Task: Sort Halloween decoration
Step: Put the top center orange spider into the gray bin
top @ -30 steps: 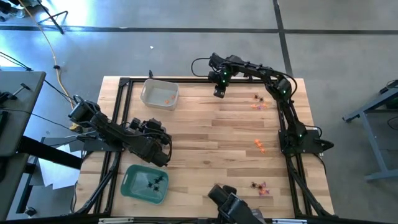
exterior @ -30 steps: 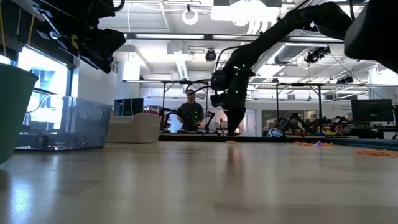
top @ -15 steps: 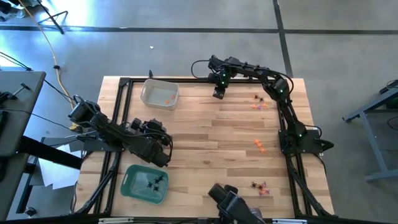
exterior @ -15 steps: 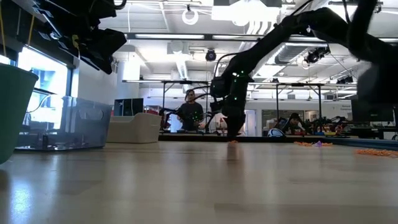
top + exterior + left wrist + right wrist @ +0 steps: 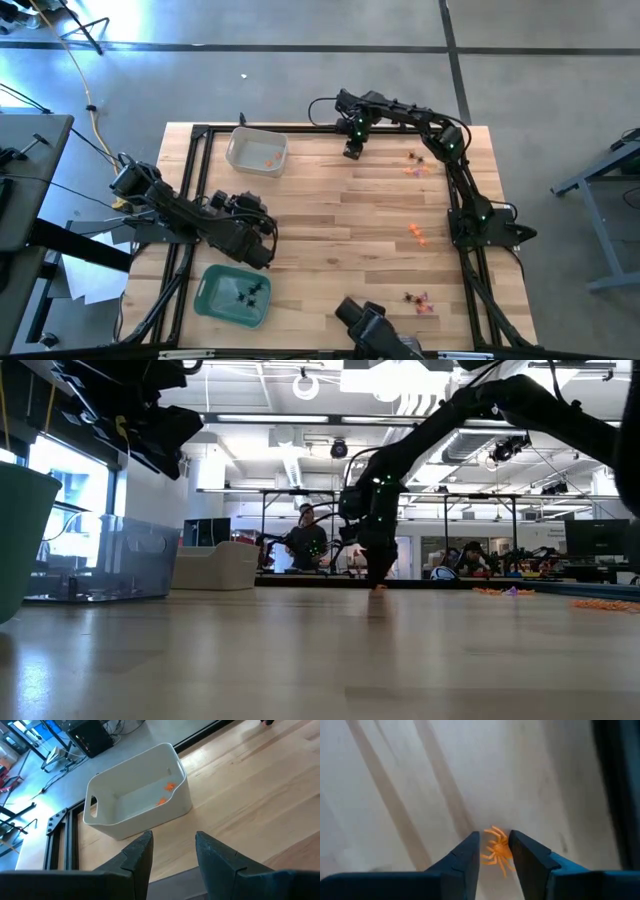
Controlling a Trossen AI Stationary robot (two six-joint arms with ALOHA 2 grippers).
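Item: orange spider (image 5: 497,851), one of the Halloween trinkets, lying flat on the table (image 5: 340,220) near its far edge. We find it directly between the fingers (image 5: 465,857) of the right gripper (image 5: 351,152), which points down at the wood; the jaws stand parted on either side of its body, close to it, not visibly pinching, so we class it as bracketed rather than gripped. Its legs splay along the gap and past the fingertips. We judge the coming move a plain closing, with no sideways correction needed. The left gripper (image 5: 172,851) hangs empty and parted, well apart from the spider, facing the white bin (image 5: 137,802); the right arm is plainly nearer.
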